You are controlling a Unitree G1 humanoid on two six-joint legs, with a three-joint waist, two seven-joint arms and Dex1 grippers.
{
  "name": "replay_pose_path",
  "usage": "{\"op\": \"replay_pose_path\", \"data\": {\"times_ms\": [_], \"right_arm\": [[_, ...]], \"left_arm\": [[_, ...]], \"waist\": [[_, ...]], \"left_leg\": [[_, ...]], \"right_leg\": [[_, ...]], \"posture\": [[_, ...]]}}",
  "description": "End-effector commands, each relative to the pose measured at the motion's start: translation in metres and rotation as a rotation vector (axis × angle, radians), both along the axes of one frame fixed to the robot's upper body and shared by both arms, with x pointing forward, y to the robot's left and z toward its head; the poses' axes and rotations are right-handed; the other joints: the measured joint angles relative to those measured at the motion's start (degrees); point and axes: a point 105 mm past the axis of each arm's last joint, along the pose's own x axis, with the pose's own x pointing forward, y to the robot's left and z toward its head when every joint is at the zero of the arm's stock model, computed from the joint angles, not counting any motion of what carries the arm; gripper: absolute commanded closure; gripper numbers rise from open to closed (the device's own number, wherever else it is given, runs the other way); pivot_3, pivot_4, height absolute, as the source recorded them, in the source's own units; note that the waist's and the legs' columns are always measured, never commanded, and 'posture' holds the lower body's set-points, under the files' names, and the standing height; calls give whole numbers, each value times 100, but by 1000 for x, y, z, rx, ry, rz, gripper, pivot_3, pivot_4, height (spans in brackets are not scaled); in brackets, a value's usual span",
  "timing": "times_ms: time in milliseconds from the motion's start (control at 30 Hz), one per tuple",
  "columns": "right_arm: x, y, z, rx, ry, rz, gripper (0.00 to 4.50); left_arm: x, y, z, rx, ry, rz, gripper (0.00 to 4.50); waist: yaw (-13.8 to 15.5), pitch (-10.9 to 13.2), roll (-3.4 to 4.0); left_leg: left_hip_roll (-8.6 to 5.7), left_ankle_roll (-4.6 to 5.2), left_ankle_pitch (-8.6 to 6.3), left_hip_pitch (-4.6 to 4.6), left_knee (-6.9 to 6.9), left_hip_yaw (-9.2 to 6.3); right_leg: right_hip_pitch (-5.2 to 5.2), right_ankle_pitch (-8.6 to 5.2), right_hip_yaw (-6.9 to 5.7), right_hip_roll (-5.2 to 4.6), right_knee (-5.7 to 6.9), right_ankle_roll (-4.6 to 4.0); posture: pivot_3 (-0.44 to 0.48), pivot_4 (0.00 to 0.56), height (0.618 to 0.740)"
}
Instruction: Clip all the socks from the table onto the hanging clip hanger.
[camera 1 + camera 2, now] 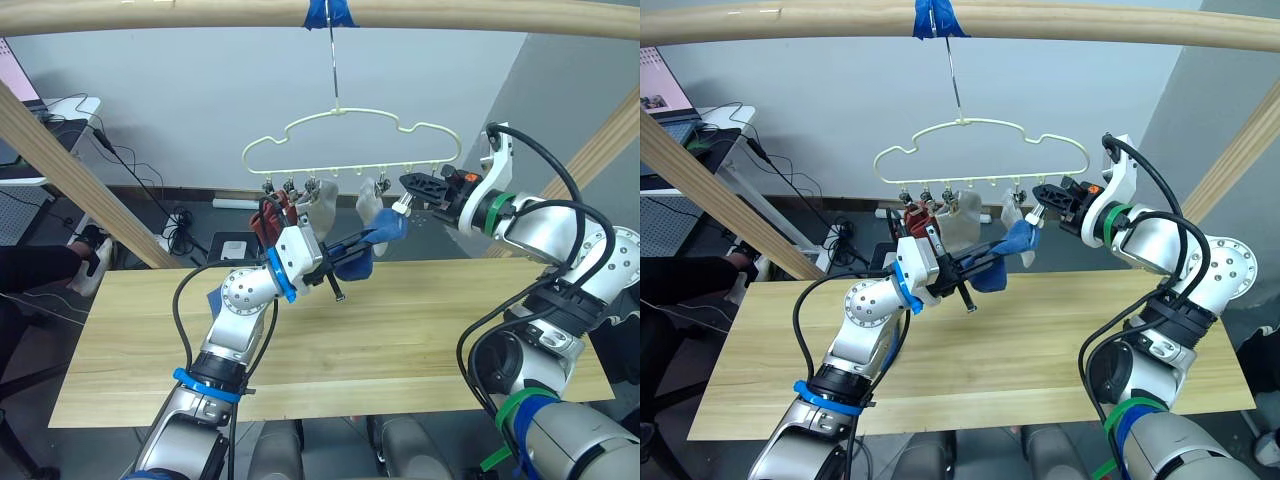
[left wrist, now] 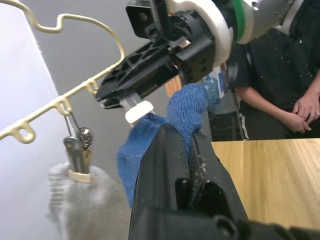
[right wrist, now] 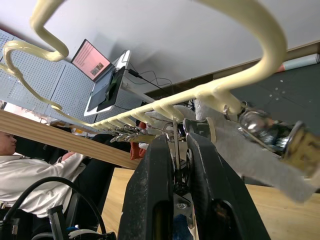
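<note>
Head views look down from above over the table (image 1: 400, 330)—wrist views close (both sharing the clip hanger (image 2: 75, 90)).

We see even, bright indoor light with soft shadows on the table (image 1: 400, 340); head views are sharp, with the wooden bar (image 1: 200, 12) bowed by lens distortion; wrist views blur the nearest fingers and hanger wire
</note>
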Motion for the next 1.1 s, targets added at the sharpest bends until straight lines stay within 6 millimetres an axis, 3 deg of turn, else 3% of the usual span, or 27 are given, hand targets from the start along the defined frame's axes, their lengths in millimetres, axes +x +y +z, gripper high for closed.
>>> {"op": "replay_pose_path", "data": {"times_ms": [33,900,1100], "right_arm": [[-3,2,10,16,-37,17,4341],[-5,1,8,19,16,14,4341],[-7,3,8,18,25,21,4341]], "left_arm": [[-6,-2,7,-10,-39,-21,4488],[-11,0,5,-5,-23,-48,4488],[-3,2,15,-27,-59,-12,4488]], "waist": [[0,0,0],[3,12,-3],[15,16,-6]], "left_leg": [[0,0,0,0,0,0],[1,2,-1,-5,-1,1],[1,2,-1,-6,-1,1]], "right_leg": [[0,0,0,0,0,0],[-2,-1,3,1,-10,1],[-2,-1,1,1,-11,1]], "posture": [[-93,239,740],[-82,244,740],[-81,244,740]]}}
